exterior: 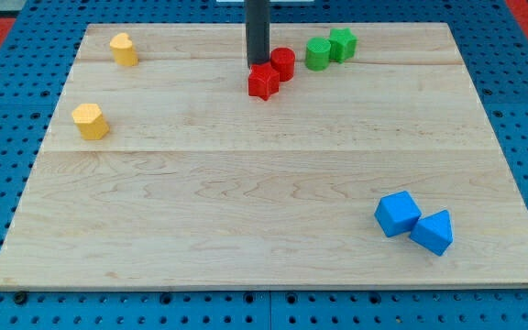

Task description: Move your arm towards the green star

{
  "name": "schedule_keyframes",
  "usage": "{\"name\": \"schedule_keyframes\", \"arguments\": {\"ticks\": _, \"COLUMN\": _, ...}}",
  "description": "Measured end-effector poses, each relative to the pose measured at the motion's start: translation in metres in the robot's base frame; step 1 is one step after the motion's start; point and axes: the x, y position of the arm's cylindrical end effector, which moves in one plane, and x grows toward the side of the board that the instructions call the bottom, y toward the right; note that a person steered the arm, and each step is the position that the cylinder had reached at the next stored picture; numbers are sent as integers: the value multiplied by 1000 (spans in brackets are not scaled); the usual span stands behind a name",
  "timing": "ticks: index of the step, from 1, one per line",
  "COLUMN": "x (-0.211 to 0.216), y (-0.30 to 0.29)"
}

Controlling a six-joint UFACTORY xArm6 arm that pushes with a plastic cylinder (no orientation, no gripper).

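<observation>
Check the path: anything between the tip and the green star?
Yes. My tip sits at the view's top, touching the red star. Toward the green star at the view's right lie the red cylinder, then the green cylinder, which touches the star. Both stand in the straight line.
</observation>
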Motion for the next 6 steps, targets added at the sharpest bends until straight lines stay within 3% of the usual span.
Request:
{"name": "schedule_keyframes", "arguments": {"ticks": 1, "x": 96, "y": 24}}
{"name": "schedule_keyframes", "arguments": {"ticks": 2, "x": 152, "y": 55}}
{"name": "schedule_keyframes", "arguments": {"ticks": 3, "x": 129, "y": 159}}
{"name": "schedule_keyframes", "arguments": {"ticks": 4, "x": 52, "y": 224}}
{"name": "schedule_keyframes", "arguments": {"ticks": 5, "x": -32, "y": 260}}
{"name": "schedule_keyframes", "arguments": {"ticks": 6, "x": -96, "y": 257}}
